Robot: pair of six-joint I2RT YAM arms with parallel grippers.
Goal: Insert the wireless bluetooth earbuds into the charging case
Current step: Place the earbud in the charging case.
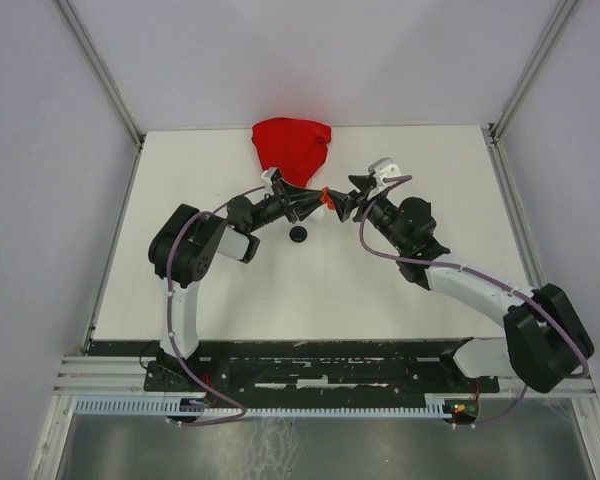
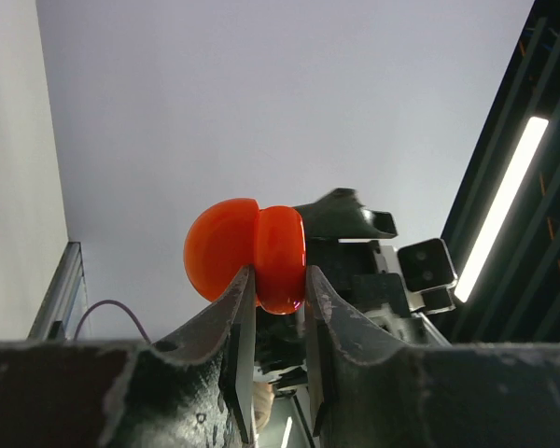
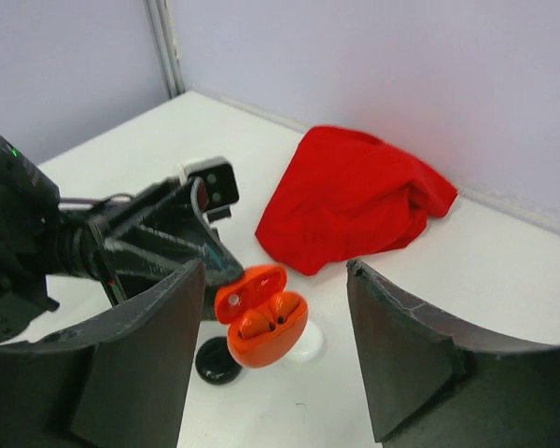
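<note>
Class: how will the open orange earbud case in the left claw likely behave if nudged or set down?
Probably slippery: the orange case looks glossy and rounded, pinched by the left claw. Its open lid may flap if bumped. Set down, it might rock, being domed.

The left arm [image 1: 180,310] and the right arm [image 1: 470,285] each had smooth white links between bulky black joint housings. A thin lilac cable [image 1: 380,255] looped loosely along each arm. A small white camera block [image 1: 385,168] sat at each wrist. The left fingers [image 2: 229,327] were dark, tapered blades, grey with scuffs and scratches along their edges. The right fingers [image 3: 140,364] were broad, black and curved, with chipped, pale-worn rims. A tiny green light [image 3: 12,151] glowed on the left arm's black casing.
</note>
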